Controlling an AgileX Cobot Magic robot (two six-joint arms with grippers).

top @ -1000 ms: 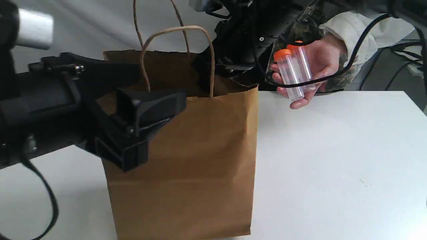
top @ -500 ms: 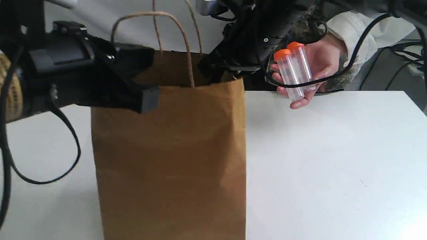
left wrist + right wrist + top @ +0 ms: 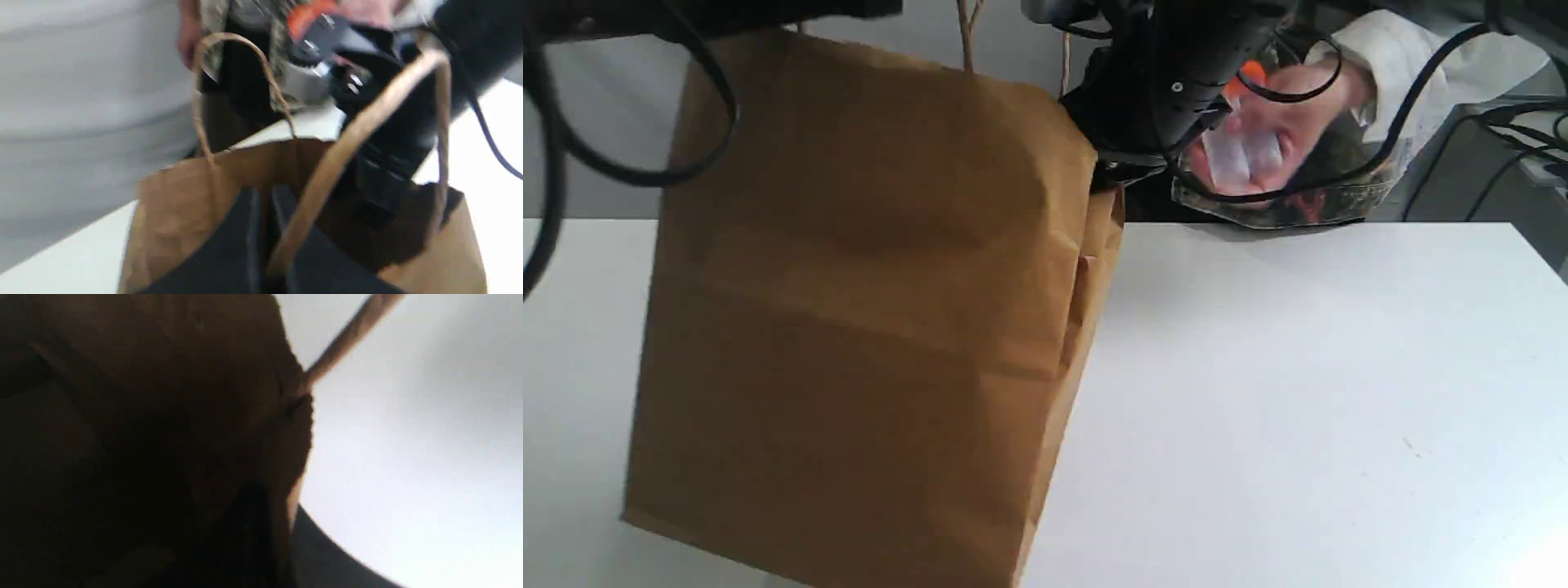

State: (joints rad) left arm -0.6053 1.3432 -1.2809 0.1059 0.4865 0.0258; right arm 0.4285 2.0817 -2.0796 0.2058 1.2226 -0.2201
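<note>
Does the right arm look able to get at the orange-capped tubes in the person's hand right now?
Probably not: the right pincer sits at the paper bag's rim, and the tubes, blurred, sit behind the arm in the person's hand.

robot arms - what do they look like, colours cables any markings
Both are matte black. The left gripper has two flat, blocky fingers, and a thin black cable from that arm loops across the paper bag corner. The right arm is chunky, with small silver screws and more black cables trailing off. No lettering is legible.
</note>
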